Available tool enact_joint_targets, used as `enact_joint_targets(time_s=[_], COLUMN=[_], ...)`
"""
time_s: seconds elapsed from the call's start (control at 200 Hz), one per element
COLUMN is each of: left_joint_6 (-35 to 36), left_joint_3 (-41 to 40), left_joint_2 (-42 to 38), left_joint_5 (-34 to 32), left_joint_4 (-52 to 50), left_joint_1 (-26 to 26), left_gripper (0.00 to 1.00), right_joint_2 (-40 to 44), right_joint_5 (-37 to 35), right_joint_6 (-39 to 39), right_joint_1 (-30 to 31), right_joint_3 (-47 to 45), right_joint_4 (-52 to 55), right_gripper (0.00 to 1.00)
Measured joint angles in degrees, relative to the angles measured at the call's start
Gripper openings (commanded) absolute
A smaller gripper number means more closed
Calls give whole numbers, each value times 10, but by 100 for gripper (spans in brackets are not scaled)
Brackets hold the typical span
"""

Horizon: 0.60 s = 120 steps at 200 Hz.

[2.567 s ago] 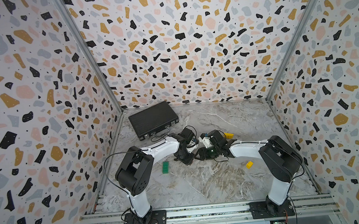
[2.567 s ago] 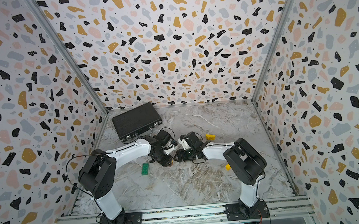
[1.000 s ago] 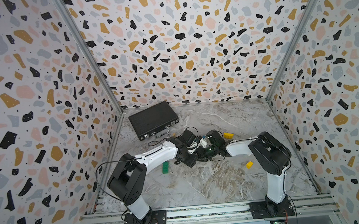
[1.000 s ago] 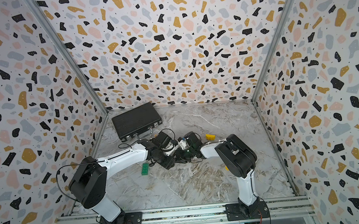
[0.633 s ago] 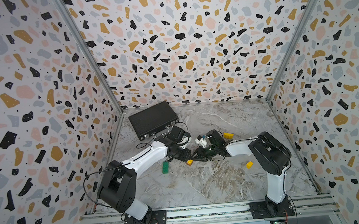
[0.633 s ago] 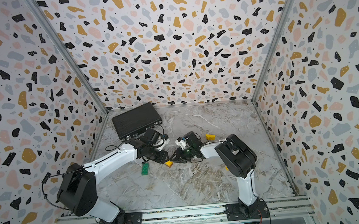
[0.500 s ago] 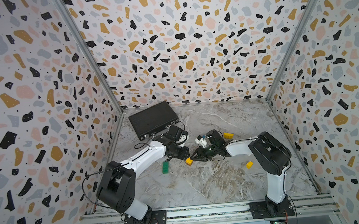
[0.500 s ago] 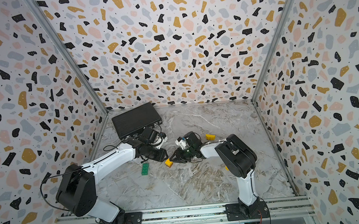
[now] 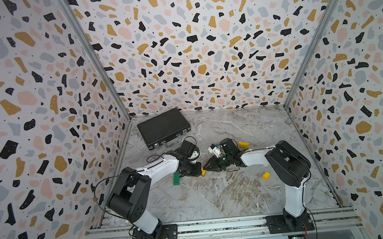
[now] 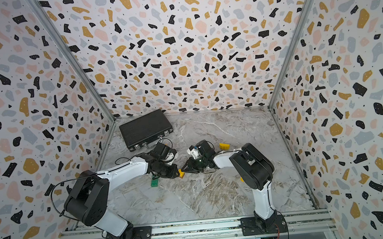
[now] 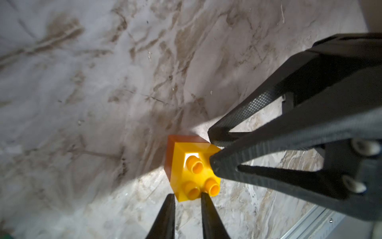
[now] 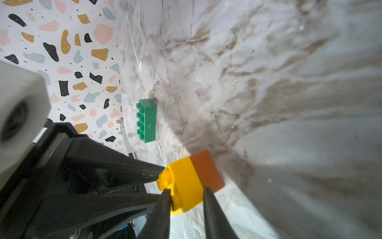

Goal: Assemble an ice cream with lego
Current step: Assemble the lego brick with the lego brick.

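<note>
Scene: You are looking down on a grey-veined marble-patterned floor [image 9: 218,199] walled in by speckled terrazzo panels [image 9: 199,54]. Read twelve o'clock as the back wall.
Ice cream: The partly built ice cream [image 9: 203,171] is a glossy yellow studded plastic brick joined to an orange-brown plastic brick. It sits at the middle of the floor, between your two grippers, tipped so its studs face the left arm. You cannot tell whether it touches the floor.
Left gripper: Your left gripper [image 11: 187,196] reaches in from nine o'clock. Its black fingers are drawn almost together, pinching one studded corner of the yellow brick.
Right gripper: Your right gripper [image 12: 187,197] reaches in from three o'clock. Its fingers are partway closed, their tips at the yellow brick's edge, not yet clamping it.
Green brick: A long green studded plastic brick [image 9: 176,179] lies at nine o'clock of the ice cream, near it but apart.
Yellow bricks: A yellow plastic wedge brick [image 9: 243,144] lies at two o'clock of the ice cream. A small yellow plastic brick [image 9: 266,175] lies at four o'clock, well apart.
Case: A closed black rectangular case [image 9: 163,128] lies at eleven o'clock, near the back corner.
</note>
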State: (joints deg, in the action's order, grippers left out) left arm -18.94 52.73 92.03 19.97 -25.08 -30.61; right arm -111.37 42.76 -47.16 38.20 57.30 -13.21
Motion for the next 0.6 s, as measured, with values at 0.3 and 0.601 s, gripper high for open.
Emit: enact_joint_targets(time_s=[0.3, 0.601], left_joint_6=[-25, -45], left_joint_3=[-9, -6], left_joint_2=[0, -29], left_joint_5=[6, 1], left_joint_4=[28, 14], left_joint_1=[1, 0], left_gripper=[30, 68], right_joint_2=[0, 9], right_joint_5=[-11, -44], right_joint_6=[7, 17], right_joint_1=[-3, -3], right_joint_3=[10, 12], right_joint_4=[17, 50], right_gripper=[34, 54])
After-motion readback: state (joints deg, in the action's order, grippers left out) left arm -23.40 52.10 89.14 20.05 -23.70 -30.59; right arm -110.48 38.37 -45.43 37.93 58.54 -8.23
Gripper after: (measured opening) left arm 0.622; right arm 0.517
